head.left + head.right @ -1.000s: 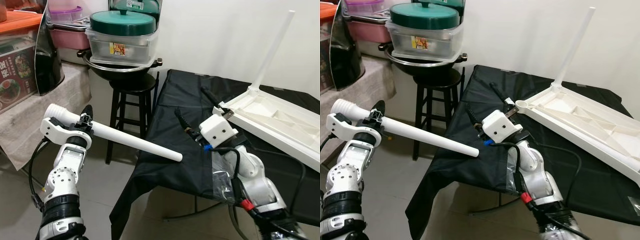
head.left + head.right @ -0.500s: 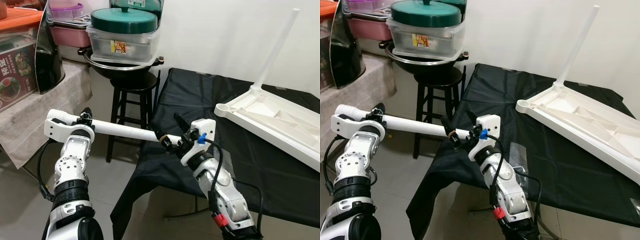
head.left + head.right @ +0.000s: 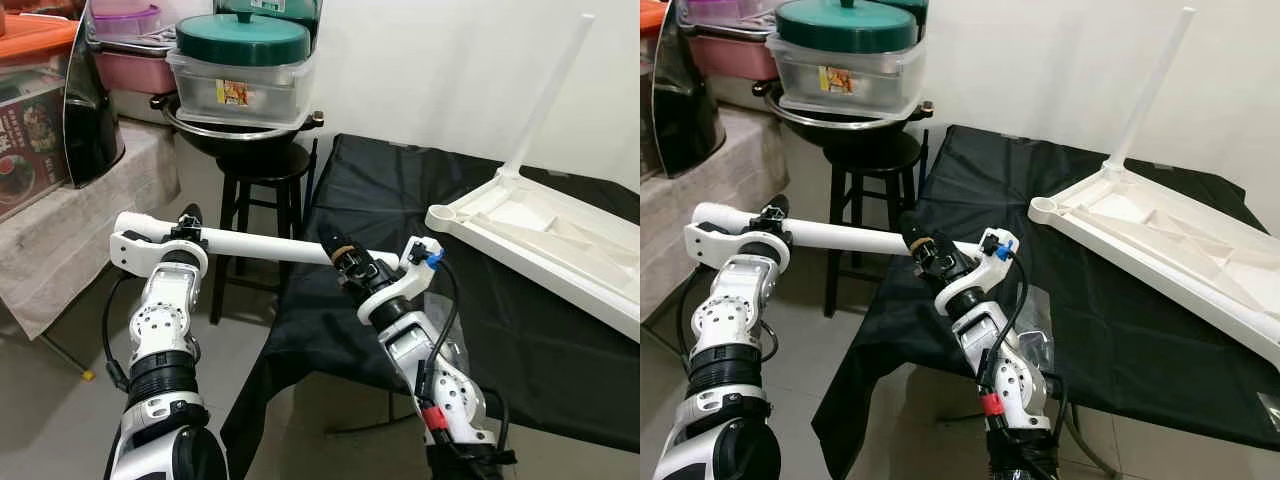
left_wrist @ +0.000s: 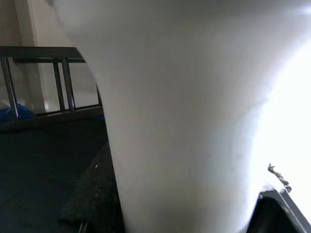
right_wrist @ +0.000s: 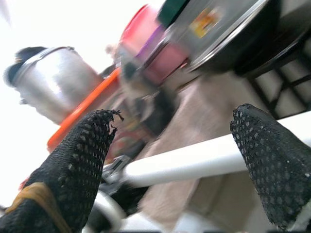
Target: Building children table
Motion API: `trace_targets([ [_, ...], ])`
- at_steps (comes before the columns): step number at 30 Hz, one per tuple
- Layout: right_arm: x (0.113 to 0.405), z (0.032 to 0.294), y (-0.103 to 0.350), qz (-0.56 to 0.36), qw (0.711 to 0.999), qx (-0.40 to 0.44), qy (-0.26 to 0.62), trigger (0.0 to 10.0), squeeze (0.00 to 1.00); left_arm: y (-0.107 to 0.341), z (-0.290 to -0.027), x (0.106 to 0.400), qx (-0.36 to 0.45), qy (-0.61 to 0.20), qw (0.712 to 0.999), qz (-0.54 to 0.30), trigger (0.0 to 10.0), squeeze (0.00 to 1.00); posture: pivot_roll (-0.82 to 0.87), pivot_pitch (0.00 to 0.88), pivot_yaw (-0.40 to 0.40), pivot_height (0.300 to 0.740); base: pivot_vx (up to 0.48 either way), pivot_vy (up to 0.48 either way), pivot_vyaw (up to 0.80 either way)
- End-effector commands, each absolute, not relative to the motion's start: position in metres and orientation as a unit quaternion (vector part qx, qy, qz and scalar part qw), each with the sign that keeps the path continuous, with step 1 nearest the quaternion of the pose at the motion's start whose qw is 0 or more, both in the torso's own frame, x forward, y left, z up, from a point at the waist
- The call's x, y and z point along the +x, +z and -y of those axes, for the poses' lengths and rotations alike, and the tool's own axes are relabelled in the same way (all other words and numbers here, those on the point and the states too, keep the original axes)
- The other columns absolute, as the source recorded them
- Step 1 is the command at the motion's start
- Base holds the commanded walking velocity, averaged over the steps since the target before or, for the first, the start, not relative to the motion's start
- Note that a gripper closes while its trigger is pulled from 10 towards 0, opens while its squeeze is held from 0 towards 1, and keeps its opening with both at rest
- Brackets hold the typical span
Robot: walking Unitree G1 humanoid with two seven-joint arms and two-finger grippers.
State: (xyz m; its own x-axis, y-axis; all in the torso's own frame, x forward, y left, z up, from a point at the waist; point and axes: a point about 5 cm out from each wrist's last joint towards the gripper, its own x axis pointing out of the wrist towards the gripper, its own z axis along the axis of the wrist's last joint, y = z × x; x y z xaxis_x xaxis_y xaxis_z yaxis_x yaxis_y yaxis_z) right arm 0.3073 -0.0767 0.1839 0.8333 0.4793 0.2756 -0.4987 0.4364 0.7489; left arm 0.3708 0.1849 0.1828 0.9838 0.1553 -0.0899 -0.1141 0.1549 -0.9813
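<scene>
A long white table leg [image 3: 260,243] is held nearly level in front of me. My left gripper [image 3: 185,232] is shut on its thick end, and that leg [image 4: 184,126] looms large in the left wrist view. My right gripper [image 3: 345,262] is at the leg's thin end, open, with the leg [image 5: 194,158] passing behind its black fingers. The white table top [image 3: 540,240] lies upside down on the black-covered table at the right. One fitted leg [image 3: 550,95] stands up from it.
A black cloth [image 3: 400,190] drapes the table and hangs over its near edge. A black stool [image 3: 262,170] carries a wok and a green-lidded container [image 3: 242,60] just behind the held leg. A cloth-covered counter [image 3: 60,220] stands at the left. A plastic bag [image 3: 1035,330] lies by my right arm.
My right gripper swung left from the table top's corner to the leg's thin end and is now in front of it. The left arm lifted the leg more level and toward the right.
</scene>
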Motion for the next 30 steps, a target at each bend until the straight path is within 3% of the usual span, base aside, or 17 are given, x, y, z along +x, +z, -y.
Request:
trace_targets([
  [1, 0.305, 0.067, 0.192, 0.018, 0.830, 0.461, 0.312, 10.0, 0.00, 0.191, -0.185, 0.374, -0.653, 0.083, 0.752, 0.026, 10.0, 0.00, 0.05, 0.000, -0.100, 0.740, 0.000, 0.000, 0.00],
  [7, 0.296, 0.051, 0.200, -0.005, 0.764, 0.510, 0.396, 10.0, 0.00, 0.198, -0.189, 0.375, -0.660, 0.083, 0.745, 0.044, 10.0, 0.00, 0.07, 0.000, -0.113, 0.740, 0.000, 0.000, 0.00],
  [12, 0.292, 0.049, 0.203, -0.009, 0.747, 0.514, 0.421, 10.0, 0.00, 0.203, -0.191, 0.379, -0.664, 0.083, 0.741, 0.052, 10.0, 0.00, 0.07, 0.000, -0.115, 0.740, 0.000, 0.000, 0.00],
  [15, 0.295, 0.052, 0.197, -0.019, 0.752, 0.516, 0.409, 10.0, 0.00, 0.212, -0.189, 0.382, -0.669, 0.072, 0.737, 0.059, 10.0, 0.00, 0.07, 0.000, -0.114, 0.740, 0.000, 0.000, 0.00],
  [19, 0.320, 0.072, 0.172, -0.051, 0.798, 0.519, 0.302, 10.0, 0.00, 0.234, -0.177, 0.381, -0.684, 0.031, 0.726, 0.070, 10.0, 0.00, 0.07, 0.000, -0.110, 0.740, 0.000, 0.000, 0.00],
  [30, 0.336, 0.077, 0.181, -0.034, 0.794, 0.531, 0.294, 10.0, 0.00, 0.229, -0.164, 0.373, -0.687, 0.004, 0.725, 0.052, 10.0, 0.00, 0.09, 0.000, -0.114, 0.740, 0.000, 0.000, 0.00],
])
